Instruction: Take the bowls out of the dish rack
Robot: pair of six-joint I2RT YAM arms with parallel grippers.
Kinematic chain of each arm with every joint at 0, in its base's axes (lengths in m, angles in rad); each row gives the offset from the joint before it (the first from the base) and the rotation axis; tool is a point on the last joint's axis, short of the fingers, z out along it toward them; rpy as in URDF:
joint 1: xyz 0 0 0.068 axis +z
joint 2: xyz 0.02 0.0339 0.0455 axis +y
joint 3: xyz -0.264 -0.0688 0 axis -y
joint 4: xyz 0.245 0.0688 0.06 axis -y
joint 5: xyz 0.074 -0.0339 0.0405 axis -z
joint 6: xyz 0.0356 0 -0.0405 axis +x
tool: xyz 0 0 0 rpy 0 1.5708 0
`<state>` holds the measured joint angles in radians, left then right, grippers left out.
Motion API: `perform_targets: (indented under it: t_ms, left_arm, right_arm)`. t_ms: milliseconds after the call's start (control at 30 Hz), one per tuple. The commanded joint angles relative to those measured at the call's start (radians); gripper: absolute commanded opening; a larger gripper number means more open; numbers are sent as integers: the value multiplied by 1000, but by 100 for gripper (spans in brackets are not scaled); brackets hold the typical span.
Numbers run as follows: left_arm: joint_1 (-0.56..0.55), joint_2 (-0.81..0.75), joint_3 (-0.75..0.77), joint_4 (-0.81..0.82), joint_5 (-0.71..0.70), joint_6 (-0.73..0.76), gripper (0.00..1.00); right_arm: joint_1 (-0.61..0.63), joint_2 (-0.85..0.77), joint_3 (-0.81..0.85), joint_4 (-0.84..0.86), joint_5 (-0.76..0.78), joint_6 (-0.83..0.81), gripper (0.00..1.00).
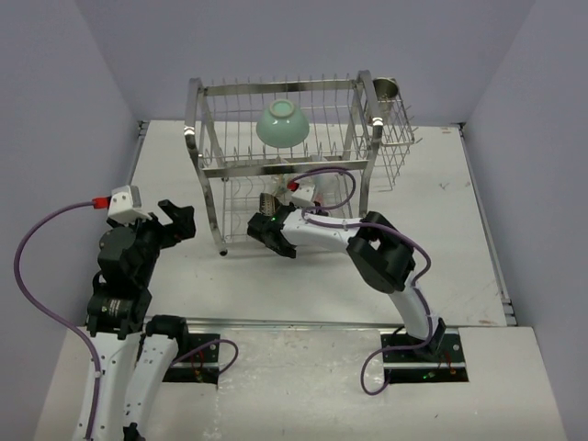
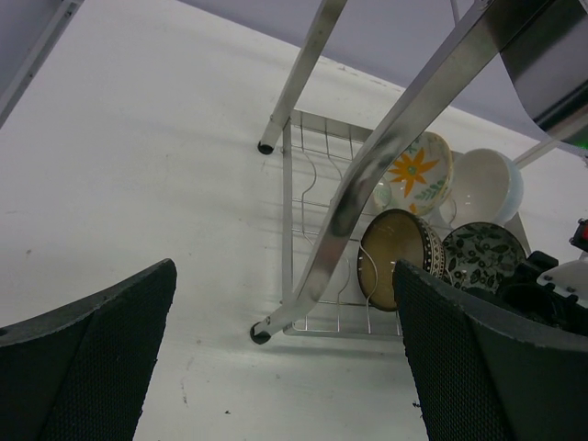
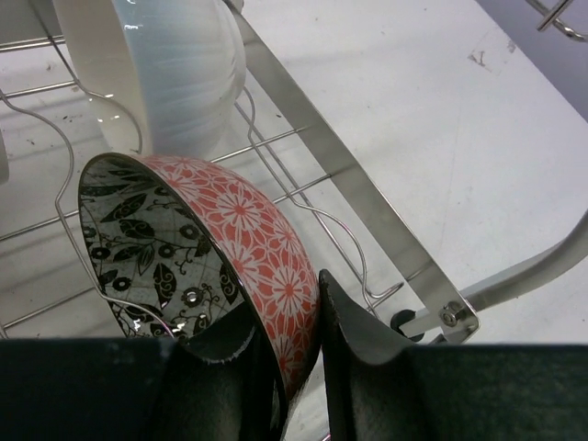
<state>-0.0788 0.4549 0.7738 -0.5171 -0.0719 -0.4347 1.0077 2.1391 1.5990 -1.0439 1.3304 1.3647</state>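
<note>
The dish rack [image 1: 204, 129] stands at the back middle of the table. A mint-green bowl [image 1: 280, 122] sits upside down on its top tier. The lower tier holds a white bowl with yellow flowers [image 2: 418, 170], a plain white bowl [image 2: 487, 184], a dark brown striped bowl [image 2: 395, 257] and a pinkish patterned bowl [image 3: 248, 230], all on edge between wire prongs. My right gripper [image 3: 289, 312] reaches into the lower tier [image 1: 269, 237] and is shut on the pinkish bowl's wall, one finger inside and one outside. My left gripper [image 2: 283, 271] is open and empty, left of the rack's front leg [image 1: 175, 222].
A steel cup [image 1: 386, 89] stands in the wire side basket [image 1: 397, 147] on the rack's right. The plain white bowl [image 3: 175, 64] stands just behind the pinkish one. The rack's front rail [image 3: 367, 193] runs beside my right fingers. Walls enclose the table at the left, back and right.
</note>
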Motion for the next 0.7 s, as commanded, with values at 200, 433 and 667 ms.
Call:
perform_targets:
  t_ms: [200,433,667]
  left_arm:
    - [7,19,-19,61,47,-19,100]
    - [7,31,-25,74,53,-25,100]
    - [7,34,-38,86,58,-33,100]
  right_arm:
    - [19,85,110,-462,88,347,0]
    - [31,38,114,-462,134,303,0]
    - [51,-4,187,-461,184,191,0]
